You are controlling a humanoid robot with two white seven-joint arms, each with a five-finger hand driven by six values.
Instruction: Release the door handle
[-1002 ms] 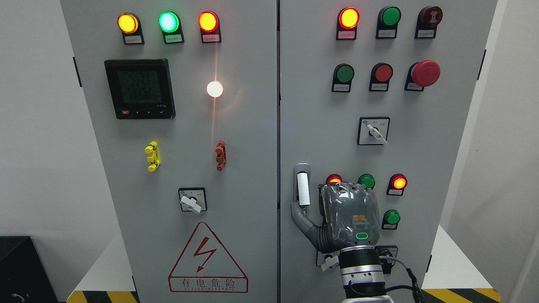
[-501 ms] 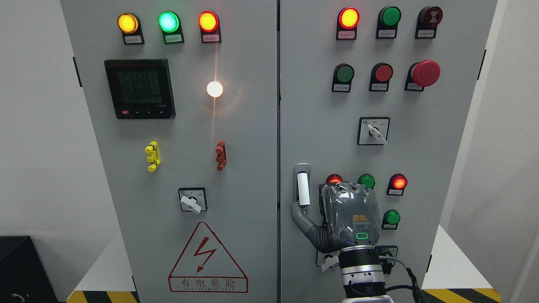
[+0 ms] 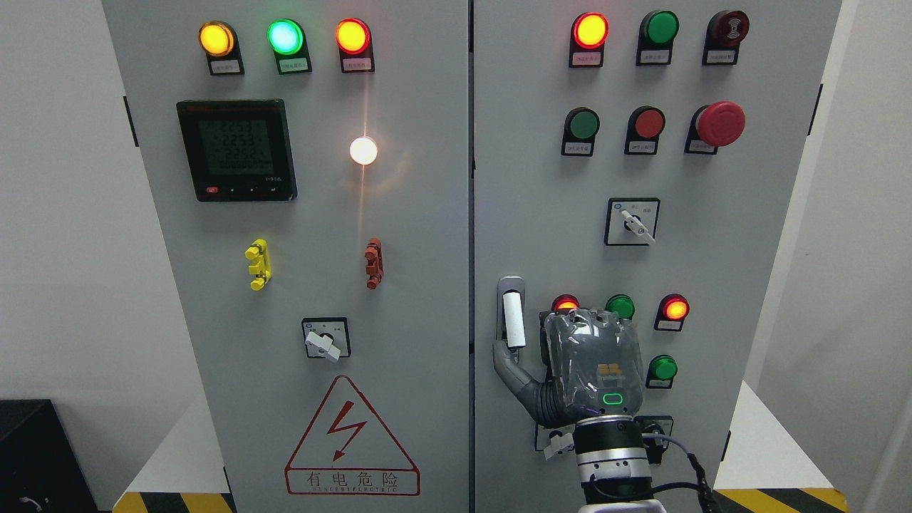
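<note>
The white door handle (image 3: 512,318) stands upright in its grey recess at the left edge of the right cabinet door (image 3: 541,178). My right hand (image 3: 552,342) comes up from the bottom edge, back toward the camera, just right of the handle. Its thumb (image 3: 507,360) is spread to the left, the tip resting at the handle's lower end. Nothing wraps around the handle, whose whole length shows. The other fingers point toward the panel behind the palm and hold nothing. My left arm is out of sight.
Both doors look flush and shut along the centre seam (image 3: 472,214). Lamps and buttons (image 3: 673,309) surround my hand, and a rotary switch (image 3: 633,222) sits above it. A red emergency button (image 3: 719,123) is top right. The left door (image 3: 313,214) carries a meter and a warning triangle.
</note>
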